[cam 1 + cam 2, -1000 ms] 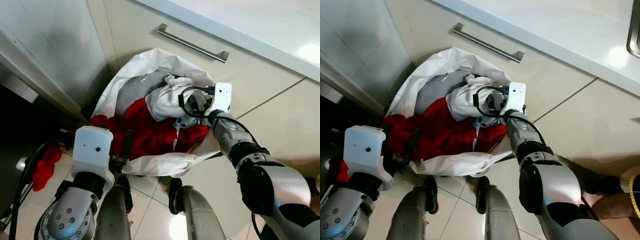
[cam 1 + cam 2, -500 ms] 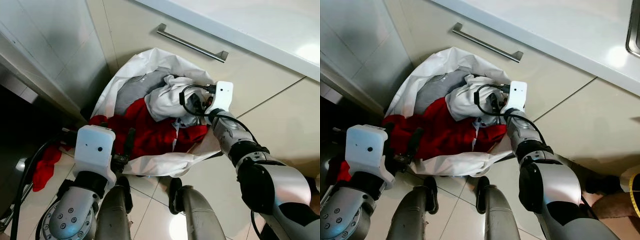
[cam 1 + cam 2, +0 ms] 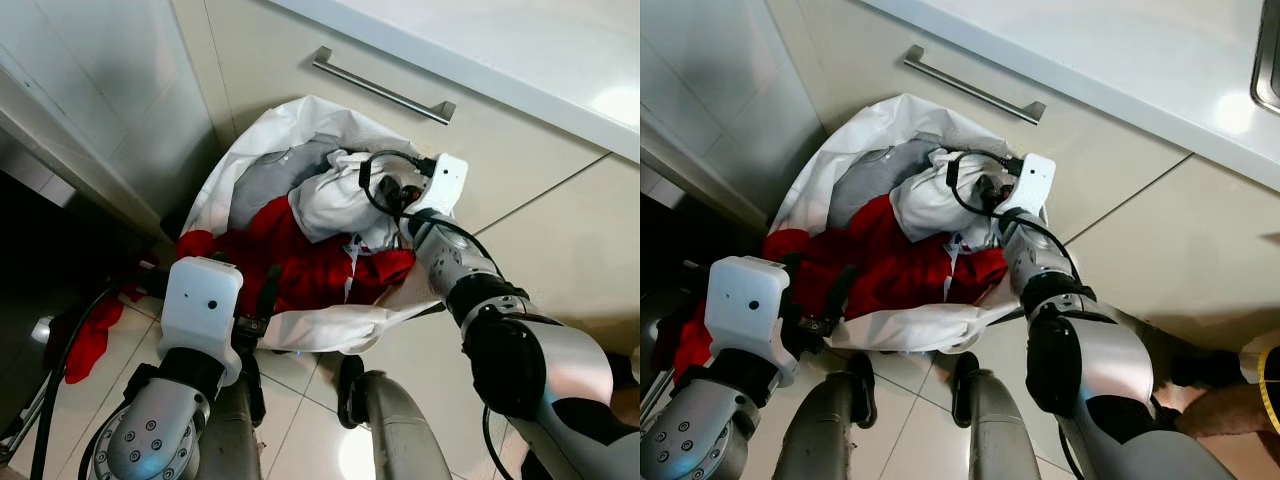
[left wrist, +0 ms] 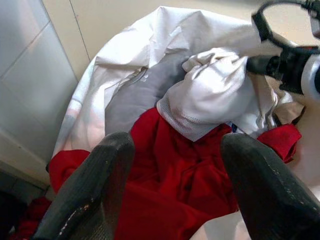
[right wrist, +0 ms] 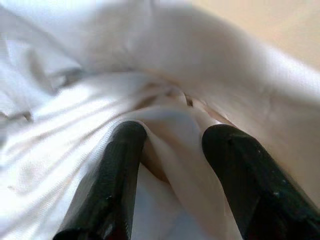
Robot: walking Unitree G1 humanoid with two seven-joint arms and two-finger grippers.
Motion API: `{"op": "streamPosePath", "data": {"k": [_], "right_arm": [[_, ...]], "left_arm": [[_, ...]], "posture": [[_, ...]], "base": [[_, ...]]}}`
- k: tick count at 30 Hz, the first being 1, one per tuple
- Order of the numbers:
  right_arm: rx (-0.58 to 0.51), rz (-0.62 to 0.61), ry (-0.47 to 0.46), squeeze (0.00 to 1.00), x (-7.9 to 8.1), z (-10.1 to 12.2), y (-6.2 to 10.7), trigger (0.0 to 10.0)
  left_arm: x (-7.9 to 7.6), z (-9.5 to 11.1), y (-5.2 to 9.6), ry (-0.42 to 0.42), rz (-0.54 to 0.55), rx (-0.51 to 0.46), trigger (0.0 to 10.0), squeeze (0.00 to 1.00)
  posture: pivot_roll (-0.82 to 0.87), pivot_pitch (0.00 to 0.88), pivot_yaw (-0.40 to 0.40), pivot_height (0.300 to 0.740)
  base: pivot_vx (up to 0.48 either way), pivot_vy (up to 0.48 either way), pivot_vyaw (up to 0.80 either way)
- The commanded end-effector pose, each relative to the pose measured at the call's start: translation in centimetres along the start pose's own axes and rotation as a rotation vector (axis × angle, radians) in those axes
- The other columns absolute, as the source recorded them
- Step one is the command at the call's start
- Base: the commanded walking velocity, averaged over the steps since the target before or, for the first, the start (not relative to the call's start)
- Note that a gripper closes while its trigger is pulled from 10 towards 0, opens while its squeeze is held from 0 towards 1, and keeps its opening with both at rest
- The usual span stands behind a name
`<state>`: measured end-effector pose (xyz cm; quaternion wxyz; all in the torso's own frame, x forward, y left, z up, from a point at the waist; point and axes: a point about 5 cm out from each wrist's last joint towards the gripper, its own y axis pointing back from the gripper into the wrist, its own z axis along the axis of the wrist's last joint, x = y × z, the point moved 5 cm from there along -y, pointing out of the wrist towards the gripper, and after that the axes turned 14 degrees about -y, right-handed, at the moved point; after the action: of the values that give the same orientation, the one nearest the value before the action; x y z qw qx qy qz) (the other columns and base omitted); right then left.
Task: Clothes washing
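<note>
A white laundry bag (image 3: 262,131) lies open on the tiled floor against a cabinet. It holds a red garment (image 3: 300,265), a grey garment (image 3: 265,180) and a white garment (image 3: 335,200). My right gripper (image 5: 172,137) reaches into the bag's far side, open around a fold of the white garment (image 5: 165,125), which lies loose between its black fingers (image 5: 122,165). At the bag's near edge my left gripper (image 4: 175,150) hovers open over the red garment (image 4: 175,175), touching nothing.
A second red cloth (image 3: 88,338) lies on the floor left of the bag, beside a dark opening (image 3: 40,250). A cabinet drawer with a metal handle (image 3: 380,90) stands behind the bag. My own legs (image 3: 385,420) are below it.
My right gripper has shifted slightly up and toward the cabinet. My left arm has moved a little to the right, closer to the bag.
</note>
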<state>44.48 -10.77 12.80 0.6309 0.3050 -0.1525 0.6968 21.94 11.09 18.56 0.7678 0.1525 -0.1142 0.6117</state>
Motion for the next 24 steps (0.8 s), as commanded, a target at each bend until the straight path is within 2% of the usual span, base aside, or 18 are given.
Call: {"op": "streamPosePath", "data": {"k": [1, 3, 8, 9, 11, 12, 16, 17, 18, 19, 20, 21, 22, 23, 24], "right_arm": [[0.021, 0.009, -0.024, 0.0, 0.3, -0.5, 0.0, 0.0], [0.011, 0.044, -0.046, 0.0, 1.4, -0.1, -0.2, 0.0], [-0.009, 0.08, -0.065, 0.0, 2.4, 0.6, -0.4, 0.0], [-0.031, 0.122, -0.069, 0.0, 3.7, 1.5, -0.6, 0.0], [-0.06, 0.178, -0.065, 0.0, 5.3, 2.6, -0.7, 0.0], [-0.06, 0.178, -0.065, 0.0, 5.3, 2.6, -0.7, 0.0], [-0.105, 0.268, -0.05, 0.0, 7.5, 4.6, -0.7, 0.0], [-0.105, 0.268, -0.05, 0.0, 7.5, 4.6, -0.7, 0.0], [-0.122, 0.309, -0.013, 0.0, 8.6, 5.7, -0.7, 0.0], [-0.122, 0.309, -0.013, 0.0, 8.6, 5.7, -0.7, 0.0], [-0.121, 0.305, 0.03, 0.0, 8.7, 5.9, -0.7, 0.0], [-0.114, 0.273, 0.113, 0.0, 8.3, 5.8, -0.8, 0.0], [-0.105, 0.24, 0.18, 0.09, 7.8, 5.6, -0.8, 0.0], [-0.073, 0.198, 0.252, 1.0, 6.5, 4.7, -0.9, 6.5], [-0.073, 0.198, 0.252, 1.0, 6.5, 4.7, -0.9, 6.5]], "left_arm": [[-0.3, 0.4, 0.5, 0.009, -0.011, -0.008, 10.0, 0.0], [-0.3, 0.3, 0.5, 0.008, -0.012, -0.004, 10.0, 0.0], [-0.4, 0.1, 0.5, 0.008, -0.015, 0.007, 10.0, 0.0], [-0.6, 0.1, 0.4, 0.009, -0.02, 0.01, 10.0, 0.0], [-0.6, 0.0, 0.1, 0.006, -0.022, 0.009, 10.0, 0.0], [-0.6, 0.0, 0.1, 0.006, -0.022, 0.009, 10.0, 0.0], [-0.4, -0.1, -1.1, -0.004, -0.012, -0.01, 10.0, 0.0], [-0.4, -0.1, -1.1, -0.004, -0.012, -0.01, 10.0, 0.0], [-0.2, 0.2, -1.8, -0.009, -0.009, -0.034, 10.0, 0.0], [-0.2, 0.2, -1.8, -0.009, -0.009, -0.034, 10.0, 0.0], [-0.1, 0.3, -2.2, -0.011, -0.008, -0.044, 10.0, 0.0], [-0.1, 0.4, -2.6, -0.012, -0.007, -0.051, 10.0, 0.0], [-0.1, 0.4, -2.9, -0.011, -0.006, -0.054, 10.0, 0.0], [-0.2, 0.3, -3.3, -0.032, -0.005, -0.051, 10.0, 0.0], [-0.2, 0.3, -3.3, -0.032, -0.005, -0.051, 10.0, 0.0]], "posture": [[0.13, 0.434, -0.091, 0.74], [0.13, 0.435, -0.093, 0.74], [0.12, 0.433, -0.094, 0.74], [0.11, 0.422, -0.096, 0.74], [0.1, 0.41, -0.099, 0.74], [0.1, 0.41, -0.099, 0.74], [0.08, 0.351, -0.102, 0.74], [0.08, 0.351, -0.102, 0.74], [0.07, 0.324, -0.103, 0.74], [0.07, 0.324, -0.103, 0.74], [0.05, 0.3, -0.105, 0.74], [0.05, 0.291, -0.105, 0.74], [0.04, 0.284, -0.105, 0.74], [0.04, 0.279, -0.108, 0.74], [0.04, 0.279, -0.108, 0.74]], "base": [[0.0, 0.0, 0.0], [0.0, 0.0, 0.0], [0.0, 0.0, 0.0], [0.0, 0.0, 0.0], [0.0, 0.0, 0.0], [0.0, 0.0, 0.0], [0.0, 0.0, 0.0], [0.0, 0.0, 0.0], [0.0, 0.0, 0.0], [0.0, 0.0, 0.0], [0.0, 0.0, 0.0], [0.0, 0.0, 0.0], [0.0, 0.0, 0.0], [0.0, 0.0, 0.0], [0.0, 0.0, 0.0]]}}
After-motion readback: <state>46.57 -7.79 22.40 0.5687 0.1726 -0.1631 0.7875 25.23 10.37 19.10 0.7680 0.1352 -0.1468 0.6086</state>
